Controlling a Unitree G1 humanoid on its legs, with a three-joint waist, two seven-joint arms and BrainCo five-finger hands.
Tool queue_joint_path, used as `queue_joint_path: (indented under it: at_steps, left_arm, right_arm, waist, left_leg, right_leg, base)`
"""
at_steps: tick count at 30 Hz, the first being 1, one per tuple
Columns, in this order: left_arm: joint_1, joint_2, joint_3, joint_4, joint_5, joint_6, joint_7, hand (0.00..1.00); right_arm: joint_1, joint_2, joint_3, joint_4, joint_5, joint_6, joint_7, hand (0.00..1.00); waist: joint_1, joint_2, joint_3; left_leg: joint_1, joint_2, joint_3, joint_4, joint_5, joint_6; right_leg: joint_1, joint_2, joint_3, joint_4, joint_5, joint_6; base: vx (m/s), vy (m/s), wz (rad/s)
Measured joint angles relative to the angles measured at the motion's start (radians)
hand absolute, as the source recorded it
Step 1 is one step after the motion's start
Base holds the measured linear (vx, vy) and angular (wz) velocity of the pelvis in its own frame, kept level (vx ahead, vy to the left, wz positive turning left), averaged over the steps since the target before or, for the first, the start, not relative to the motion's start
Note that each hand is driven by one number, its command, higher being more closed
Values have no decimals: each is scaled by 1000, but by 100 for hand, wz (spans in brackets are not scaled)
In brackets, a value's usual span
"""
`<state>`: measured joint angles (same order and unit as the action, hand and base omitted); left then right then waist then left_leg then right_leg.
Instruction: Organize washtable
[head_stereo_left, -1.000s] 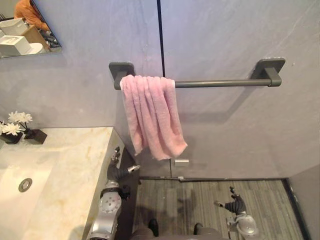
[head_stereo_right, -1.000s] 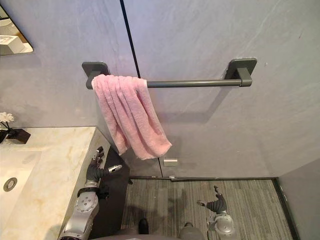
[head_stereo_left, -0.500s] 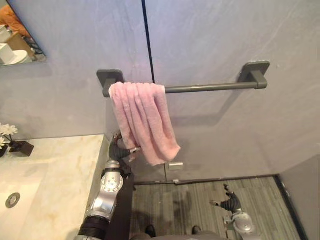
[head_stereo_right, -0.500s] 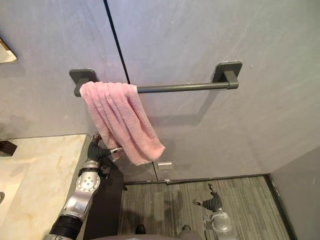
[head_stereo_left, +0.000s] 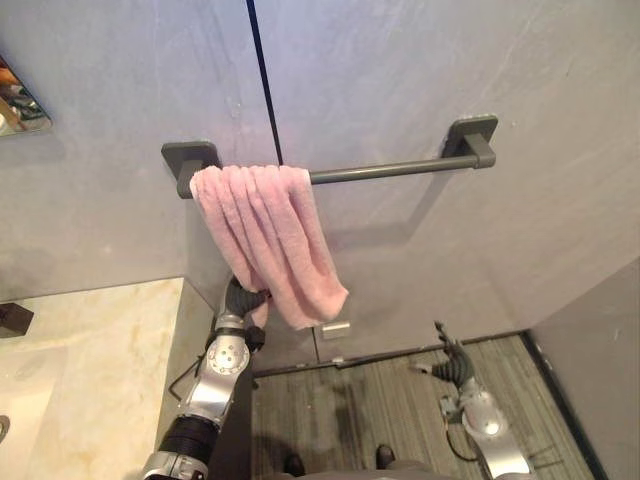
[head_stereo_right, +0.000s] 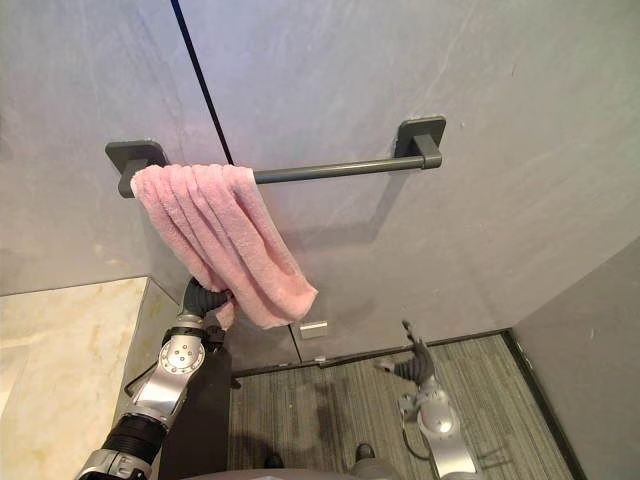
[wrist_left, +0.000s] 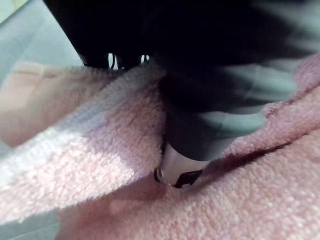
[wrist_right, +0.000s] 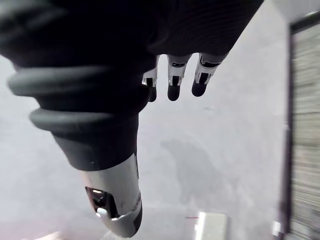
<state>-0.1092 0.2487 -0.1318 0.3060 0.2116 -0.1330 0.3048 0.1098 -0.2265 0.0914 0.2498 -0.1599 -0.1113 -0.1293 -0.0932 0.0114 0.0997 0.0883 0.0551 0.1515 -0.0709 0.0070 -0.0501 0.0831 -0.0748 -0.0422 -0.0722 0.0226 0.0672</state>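
Observation:
A pink towel (head_stereo_left: 268, 238) hangs bunched at the left end of a dark grey wall rail (head_stereo_left: 385, 170). My left hand (head_stereo_left: 243, 299) reaches up to the towel's lower left edge, and its fingers are curled into the cloth; up close the pink towel (wrist_left: 100, 165) wraps round my left hand's thumb (wrist_left: 182, 167). My right hand (head_stereo_left: 452, 363) hangs low over the striped floor (head_stereo_left: 390, 400), well clear of the towel, with its fingers (wrist_right: 172, 80) straight and nothing in them.
The marble washtable (head_stereo_left: 90, 360) lies at the left, its edge beside my left arm. A small white wall plate (head_stereo_left: 336, 329) sits just below the towel's tip. A mirror corner (head_stereo_left: 22, 105) shows at the far left. A darker wall (head_stereo_left: 600, 370) closes off the right.
My left hand rose from beside the washtable edge to the towel's lower edge and curled shut on it. The camera view shifted, so the rail sits further left. My right hand stayed open.

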Motion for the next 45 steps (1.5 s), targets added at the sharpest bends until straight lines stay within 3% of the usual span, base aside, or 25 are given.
queue_joint_path:
  at_steps: [3,8,10,19,20,33,45]
  left_arm:
    - [2,2,-51,-29,0,-4,-3,100]
    - [9,-2,-76,-35,-3,-8,-19,100]
    - [11,-8,-92,-40,-5,-9,-19,100]
    - [26,-33,-121,-48,-18,-10,-16,100]
    - [26,-35,-134,-52,-24,-10,-15,100]
    - [26,-65,-144,-64,-47,-10,-6,100]
    - [33,-89,-123,-130,-75,-20,-23,100]
  right_arm:
    - [-70,-62,78,-120,-1,-38,5,0]
    - [-201,-118,224,-201,4,-80,40,0]
    - [-236,-119,273,-203,24,-83,50,0]
    - [-329,-72,398,-183,67,-79,67,0]
    - [-341,-55,400,-163,75,-78,67,100]
    - [-386,24,387,52,119,-40,19,100]
    - [-282,26,105,26,120,-41,-2,100]
  waist:
    - [22,-7,-5]
    - [34,-12,-9]
    - [55,-13,-9]
    - [72,-14,-11]
    - [76,-15,-11]
    - [84,-32,-29]
    - [78,-32,-29]
  left_leg:
    - [0,0,1,1,0,0]
    - [-4,0,-8,5,0,0]
    - [-6,0,-14,5,1,2]
    - [-24,-3,-59,-1,21,6]
    - [-26,-2,-64,-1,23,6]
    - [-33,-1,-95,-22,53,4]
    - [-35,-1,-88,-22,53,4]
  right_leg:
    - [2,0,15,1,0,0]
    - [3,0,10,2,0,0]
    - [4,0,5,3,0,0]
    - [6,-2,-36,5,-1,-1]
    - [5,-1,-39,8,-1,-2]
    - [-2,2,-65,19,-2,-2]
    - [-7,1,-60,21,-2,-2]
  base:
    - [-2,-18,-9]
    - [-21,-15,3]
    - [-39,-28,7]
    - [-41,-26,15]
    - [-50,-26,8]
    - [-50,-16,7]
    - [-14,-4,-1]
